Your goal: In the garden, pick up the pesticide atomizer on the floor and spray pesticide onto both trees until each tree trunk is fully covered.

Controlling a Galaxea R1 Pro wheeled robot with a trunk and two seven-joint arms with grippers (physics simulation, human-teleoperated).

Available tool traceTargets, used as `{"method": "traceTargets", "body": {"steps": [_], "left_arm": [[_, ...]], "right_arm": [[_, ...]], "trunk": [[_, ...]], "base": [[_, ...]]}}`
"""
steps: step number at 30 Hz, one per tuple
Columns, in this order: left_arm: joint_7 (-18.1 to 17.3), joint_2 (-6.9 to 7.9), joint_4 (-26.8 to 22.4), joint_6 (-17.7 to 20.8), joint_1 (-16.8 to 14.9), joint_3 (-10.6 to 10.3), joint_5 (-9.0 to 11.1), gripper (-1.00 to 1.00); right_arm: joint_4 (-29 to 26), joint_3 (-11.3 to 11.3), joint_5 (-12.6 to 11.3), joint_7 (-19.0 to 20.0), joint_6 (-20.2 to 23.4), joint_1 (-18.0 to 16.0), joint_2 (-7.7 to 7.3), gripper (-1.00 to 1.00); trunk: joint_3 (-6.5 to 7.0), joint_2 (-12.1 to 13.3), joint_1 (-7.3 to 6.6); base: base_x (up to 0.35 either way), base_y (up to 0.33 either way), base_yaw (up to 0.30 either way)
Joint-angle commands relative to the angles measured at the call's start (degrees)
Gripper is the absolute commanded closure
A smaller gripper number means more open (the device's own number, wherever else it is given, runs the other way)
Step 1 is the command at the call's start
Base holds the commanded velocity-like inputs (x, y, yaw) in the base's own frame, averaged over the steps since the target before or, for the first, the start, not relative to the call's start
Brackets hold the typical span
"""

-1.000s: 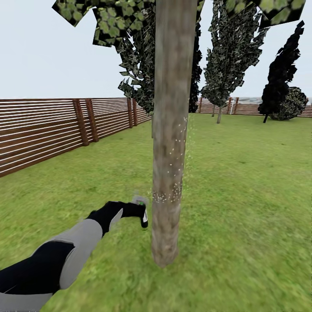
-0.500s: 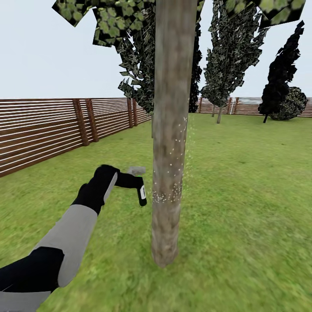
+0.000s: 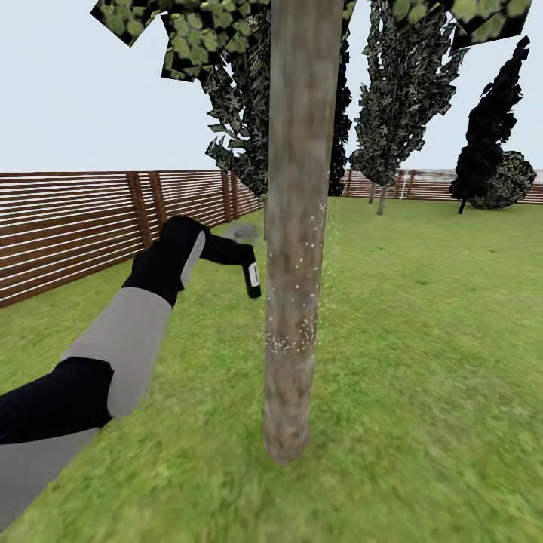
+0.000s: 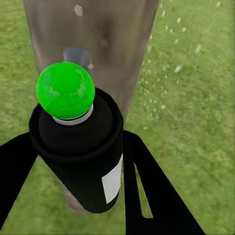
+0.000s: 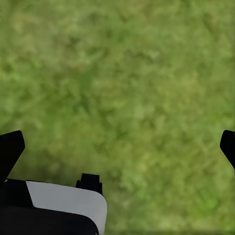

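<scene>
Head view is showing my left gripper (image 3: pixel 245 260) clamping the atomizer (image 3: pixel 253 279) just beside the trunk (image 3: pixel 296 249), on the fence (image 3: pixel 75 226) side of it, about halfway up the part of the trunk I can see. My fingers (image 4: pixel 152 191) are pressing both flanks of the black bottle, so I am holding it firmly.

Judging progress: the pickup is done, and spraying of this tree is under way. White specks are dotting the bark from about the bottle's height down to a denser ring lower on the trunk, and a few are drifting on the far side of the trunk. The bark above the bottle and the stretch near the grass (image 3: pixel 422 362) are looking bare, so I reckon this trunk is only partly covered. The side turned away from me is hidden, so I cannot tell how it stands. A second tree is waiting for the same treatment.

The atomizer's long axis is running roughly upright in the head view, tilted a little. In the left wrist view its green cap (image 4: pixel 65 90) is pointing at the trunk, with the white label (image 4: pixel 112 181) on the bottle's side.

My right gripper (image 5: pixel 117 147) is hanging spread wide over the grass, holding nothing.
</scene>
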Motion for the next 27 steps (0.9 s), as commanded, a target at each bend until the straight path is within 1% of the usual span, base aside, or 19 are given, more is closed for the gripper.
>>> {"method": "traceTargets", "body": {"steps": [1,2,3,5,7,8,9,10,12,15,20,21,22,24,25,26,27], "left_arm": [[0.05,0.01,1.53,0.03,-2.93,-0.04,1.82,1.0],[0.04,0.04,3.2,0.01,-4.39,-0.04,3.66,1.0],[0.03,0.06,4.78,0.0,-5.86,-0.04,4.94,1.0],[0.02,0.07,6.34,0.0,-8.41,-0.04,5.93,1.0],[0.02,0.08,7.88,0.07,-11.9,-0.04,6.23,1.0],[0.02,0.08,9.03,0.07,-13.05,-0.04,6.25,1.0],[0.02,0.08,11.14,0.08,-15.33,-0.04,6.27,1.0],[0.02,0.07,11.67,0.08,-16.08,-0.04,6.28,1.0],[0.02,0.06,12.75,0.08,-18.73,-0.04,6.28,1.0],[0.02,0.02,15.38,0.08,-21.91,-0.04,6.29,1.0],[0.02,-0.01,18.3,0.08,-29.04,-0.04,6.39,1.0],[-0.05,-0.01,18.47,0.08,-29.53,-0.04,6.78,1.0],[-1.39,-0.01,18.57,0.08,-29.83,-0.04,9.06,1.0],[-3.94,-0.01,18.63,0.08,-29.97,-0.08,10.8,1.0],[-4.7,-0.01,18.65,0.05,-30.0,-0.1,11.11,1.0],[-7.05,-0.01,18.61,-0.03,-30.02,-0.13,11.43,1.0],[-10.19,-0.01,18.5,-0.1,-30.03,-0.2,11.56,1.0]], "right_arm": [[0.0,0.0,0.0,0.0,0.0,0.0,-0.01,-1.0],[0.0,0.0,0.0,0.0,0.0,0.0,-0.01,-1.0],[0.0,0.0,0.0,0.0,0.0,0.0,-0.01,-1.0],[0.0,0.0,0.0,0.0,0.0,0.0,-0.03,-1.0],[0.0,0.0,0.0,0.0,0.0,0.0,0.0,-1.0],[0.0,0.0,0.0,0.0,0.0,0.0,0.0,-1.0],[0.0,0.0,0.0,0.0,0.0,0.0,0.02,-1.0],[0.0,0.0,0.0,0.0,0.0,0.0,0.0,-1.0],[0.0,0.0,0.0,0.0,0.0,0.0,0.03,-1.0],[0.0,0.0,0.0,0.0,0.0,0.0,0.04,-1.0],[0.0,0.0,0.0,0.0,0.0,0.0,0.05,-1.0],[0.0,0.0,0.0,0.0,0.0,0.0,0.05,-1.0],[0.0,0.0,0.0,0.0,0.0,0.0,0.05,-1.0],[0.0,0.0,0.0,0.0,0.0,0.0,0.04,-1.0],[0.0,0.0,0.0,0.0,0.01,0.0,0.04,-1.0],[0.0,0.0,0.0,0.0,0.01,0.0,0.05,-1.0],[0.0,0.0,0.0,0.0,0.0,0.0,0.05,-1.0]], "trunk": [[-0.01,0.01,0.0],[-0.01,0.01,0.0],[-0.01,0.01,0.0],[-0.01,0.01,0.0],[-0.01,0.01,0.0],[-0.01,0.01,0.0],[-0.01,0.01,0.0],[-0.01,0.01,0.0],[-0.01,0.01,0.0],[-0.01,0.01,0.0],[-0.01,0.01,0.0],[-0.01,0.01,0.0],[-0.01,0.01,0.0],[-0.01,0.01,0.0],[-0.01,0.01,0.0],[-0.01,0.01,0.0],[-0.01,0.01,0.0]], "base": [[0.0,0.0,0.0],[0.0,0.0,0.0],[0.0,0.0,0.0],[0.0,0.0,0.0],[0.0,0.0,0.0],[0.0,0.0,0.0],[0.0,0.0,0.0],[0.0,0.0,0.0],[0.0,0.0,0.0],[0.0,0.0,0.0],[0.0,0.0,0.0],[0.0,0.0,0.0],[0.0,0.0,0.0],[0.0,0.0,0.0],[0.0,0.0,0.0],[0.0,0.0,0.0],[0.0,0.0,0.0]]}}
